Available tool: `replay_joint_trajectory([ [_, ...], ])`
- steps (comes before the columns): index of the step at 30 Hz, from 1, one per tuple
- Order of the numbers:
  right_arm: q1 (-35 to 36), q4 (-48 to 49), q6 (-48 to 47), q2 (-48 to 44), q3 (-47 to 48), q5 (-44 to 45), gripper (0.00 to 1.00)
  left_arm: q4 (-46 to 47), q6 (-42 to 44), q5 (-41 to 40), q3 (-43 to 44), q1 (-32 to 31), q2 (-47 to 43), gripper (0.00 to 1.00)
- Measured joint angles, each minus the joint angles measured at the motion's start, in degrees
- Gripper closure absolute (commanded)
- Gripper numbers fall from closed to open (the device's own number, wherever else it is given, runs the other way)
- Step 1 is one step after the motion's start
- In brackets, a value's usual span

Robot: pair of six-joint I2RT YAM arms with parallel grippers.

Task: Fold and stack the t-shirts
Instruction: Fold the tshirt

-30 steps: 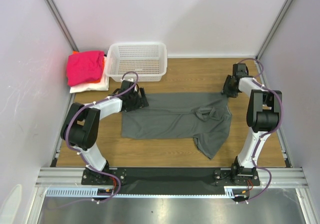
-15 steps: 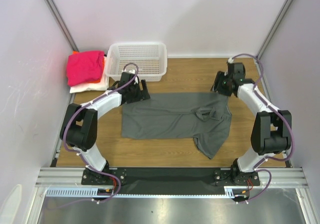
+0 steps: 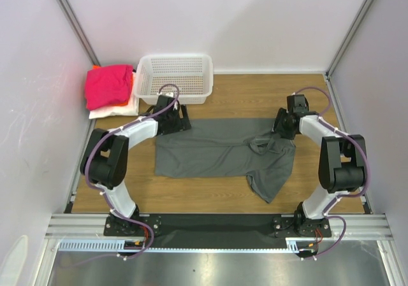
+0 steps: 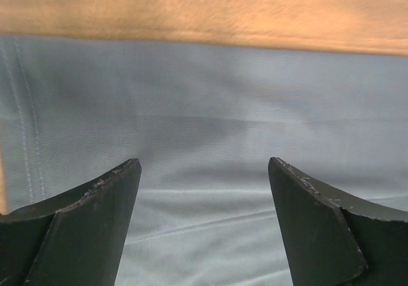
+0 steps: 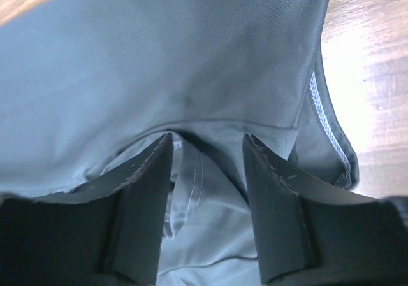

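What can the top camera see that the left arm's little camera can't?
Only the top camera shows the white basket, the pile of pink, orange and white shirts, the right gripper and the whole grey t-shirt. Only the left wrist camera shows the left gripper up close, spread wide, and the stitching along the shirt's edge. Both show grey cloth on the wooden table.

Left of the basket (image 3: 191, 97): orange t-shirt (image 3: 95, 67), I see only a sliver beneath the magenta t-shirt (image 3: 108, 85); white t-shirt (image 3: 118, 111) underneath, mostly covered.
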Motion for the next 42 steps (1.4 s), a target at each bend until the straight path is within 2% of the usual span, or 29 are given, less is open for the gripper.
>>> replay_joint_trajectory([
  [6, 0.0, 2.5, 0.4, 3.6, -1.7, 1.2, 0.51, 1.0, -0.9, 0.0, -2.6, 0.3, 2.3, 0.13],
  [19, -3.2, 3.4, 0.0, 0.0, -5.9, 3.5, 0.5, 3.1, -1.5, -0.5, -3.5, 0.9, 2.2, 0.13],
  [26, -4.7, 1.6, -1.1, -2.3, -5.7, 0.6, 0.46, 3.7, -1.0, -0.4, -3.6, 1.0, 2.1, 0.13],
  [29, -4.4, 0.4, -1.5, -5.2, -4.1, -1.6, 0.38, 3.6, -0.4, -0.3, -3.6, 1.1, 2.0, 0.13],
  [32, -3.1, 1.0, -1.9, -8.9, -2.7, -4.1, 0.21, 3.2, 0.6, -0.3, -3.5, 1.1, 1.7, 0.13],
  [33, -2.7, 1.5, -2.3, -10.0, -2.7, -5.0, 0.12, 2.9, 0.8, -0.4, -3.5, 1.1, 1.5, 0.12],
  [36, -1.8, 2.6, -3.0, -11.4, -3.0, -7.1, 0.02, 2.2, 1.6, 0.2, -3.5, 1.1, 0.7, 0.11],
  [42, -1.7, 3.9, -3.2, -9.6, -7.7, -11.2, 0.0, 1.4, 3.1, 1.3, -3.0, 0.4, -1.5, 0.09],
])
